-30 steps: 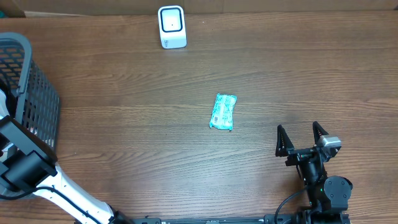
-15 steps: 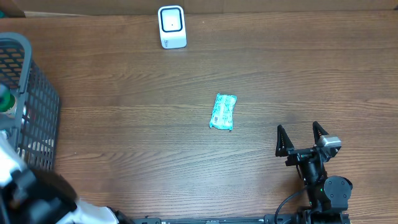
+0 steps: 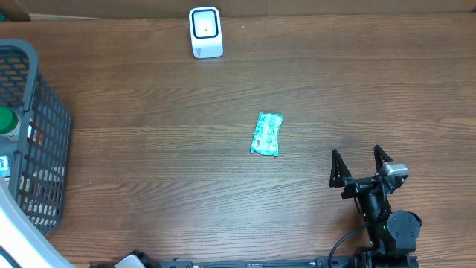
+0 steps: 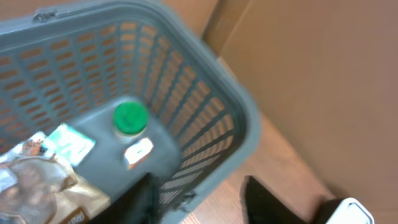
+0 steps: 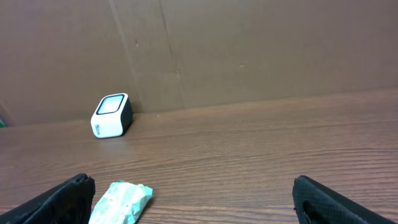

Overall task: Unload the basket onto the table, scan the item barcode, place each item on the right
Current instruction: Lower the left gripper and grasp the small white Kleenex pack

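Teal packet (image 3: pixel 267 134), white scanner (image 3: pixel 205 32), grey mesh basket (image 3: pixel 46 126).

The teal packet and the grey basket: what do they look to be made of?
The teal packet looks like thin plastic film, probably a soft wrapper: its surface is crinkled and catches a little light. The grey basket seems to be moulded plastic with a matt finish, its walls a regular lattice of slots, though coated metal cannot be ruled out.

We count one teal crinkled plastic packet (image 3: pixel 267 134), one white boxy barcode scanner (image 3: pixel 205 32), one grey plastic mesh basket (image 3: pixel 46 126). Inside basket we count one round green cap (image 4: pixel 130 117), one brown printed bag (image 4: pixel 37 186), one white-and-green flat pack (image 4: pixel 69 142).
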`<action>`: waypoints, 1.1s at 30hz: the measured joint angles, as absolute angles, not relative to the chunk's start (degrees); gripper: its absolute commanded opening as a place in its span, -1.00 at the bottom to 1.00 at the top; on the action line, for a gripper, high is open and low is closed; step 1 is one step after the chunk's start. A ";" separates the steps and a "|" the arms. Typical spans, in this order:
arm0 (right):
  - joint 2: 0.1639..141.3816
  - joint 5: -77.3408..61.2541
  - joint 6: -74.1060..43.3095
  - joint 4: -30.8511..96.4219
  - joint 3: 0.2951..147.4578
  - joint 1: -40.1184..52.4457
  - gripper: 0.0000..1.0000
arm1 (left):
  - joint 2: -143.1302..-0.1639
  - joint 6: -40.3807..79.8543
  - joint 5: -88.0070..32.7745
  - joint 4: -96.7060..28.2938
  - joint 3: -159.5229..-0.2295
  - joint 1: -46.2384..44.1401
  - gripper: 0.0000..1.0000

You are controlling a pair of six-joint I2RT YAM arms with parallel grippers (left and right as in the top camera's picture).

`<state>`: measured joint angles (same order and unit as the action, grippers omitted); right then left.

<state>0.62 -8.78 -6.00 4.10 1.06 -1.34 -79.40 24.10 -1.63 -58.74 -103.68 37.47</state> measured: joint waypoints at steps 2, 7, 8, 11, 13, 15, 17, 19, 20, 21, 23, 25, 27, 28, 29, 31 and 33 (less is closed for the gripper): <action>0.62 -8.75 -5.98 4.12 1.06 -1.34 1.00 | -81.65 24.03 -0.86 -59.35 -103.68 37.47 0.43; 0.62 -8.75 -5.98 4.12 1.06 -1.34 1.00 | -89.86 22.59 -1.08 -59.48 -103.68 37.98 0.54; 0.62 -8.75 -5.98 4.10 1.06 -1.34 1.00 | -91.53 21.76 -1.41 -59.51 -103.68 38.35 0.53; 0.62 -8.73 -5.98 4.12 1.06 -1.34 1.00 | -95.59 19.05 -1.78 -59.57 -103.61 40.12 0.51; 0.62 -8.73 -5.98 4.12 1.06 -1.34 1.00 | -97.45 16.67 -1.93 -59.57 -103.61 41.65 0.52; 0.62 -8.75 -5.96 4.12 1.06 -1.34 0.99 | -98.70 14.59 -2.00 -59.48 -103.63 42.87 0.51; 0.62 -8.73 -6.00 4.12 1.06 -1.34 1.00 | -100.53 11.20 -2.96 -58.85 -103.61 44.25 0.51; 0.62 -8.75 -5.98 4.10 1.06 -1.34 1.00 | -102.04 8.60 -3.73 -58.50 -103.61 44.60 0.52; 0.62 -8.73 -5.98 4.12 1.06 -1.34 1.00 | -103.02 7.35 -4.12 -58.33 -103.61 44.62 0.52; 0.62 -8.73 -6.00 4.12 1.06 -1.34 1.00 | -104.05 6.26 -4.47 -58.13 -103.61 44.62 0.52; 0.62 -8.73 -5.98 4.12 1.06 -1.37 0.99 | -106.63 4.08 -4.99 -57.78 -103.57 44.62 0.52; 0.62 -8.73 -5.98 4.10 1.06 -1.34 1.00 | -108.66 2.57 -5.34 -57.74 -103.42 44.62 0.52; 0.62 -8.73 -5.98 4.12 1.06 -1.37 1.00 | -110.06 1.37 -5.43 -57.58 -103.37 44.62 0.54; 0.62 -8.75 -5.98 4.10 1.06 -1.34 0.99 | -110.50 0.91 -5.45 -57.58 -103.31 44.62 0.54; 0.62 -8.75 -5.98 4.10 1.06 -1.34 1.00 | -110.72 0.38 -5.43 -57.60 -103.24 44.62 0.55; 0.62 -8.73 -6.00 4.10 1.06 -1.34 1.00 | -110.80 -0.32 -5.45 -57.60 -103.20 44.62 0.55; 0.62 -8.73 -5.98 4.10 1.06 -1.34 1.00 | -110.80 -0.69 -5.45 -57.60 -103.20 44.62 0.56</action>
<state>0.62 -8.73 -5.98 4.10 1.06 -1.34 -110.80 -0.69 -5.45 -57.60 -103.20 44.62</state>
